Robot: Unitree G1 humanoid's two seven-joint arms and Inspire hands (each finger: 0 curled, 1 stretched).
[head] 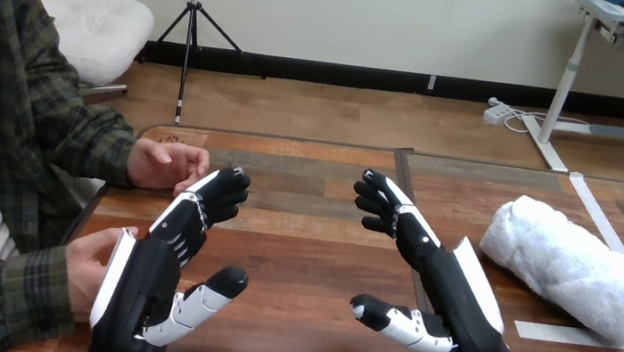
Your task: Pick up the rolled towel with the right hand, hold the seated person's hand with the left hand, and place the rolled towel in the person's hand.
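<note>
So, your left robot hand (162, 274) and right robot hand (435, 281) both spread wide; rolled towel (573, 266) lies apart at right, open bench (467, 204) between.

Wooden table (307, 256): rolled towel (573, 266) lies at right, apparently touching white tape strips (558, 333).

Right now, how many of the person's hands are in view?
2. The person's far hand rests at the left edge of the table, beyond the left robot hand. The person's near hand is lower left, against that robot hand's back.
</note>
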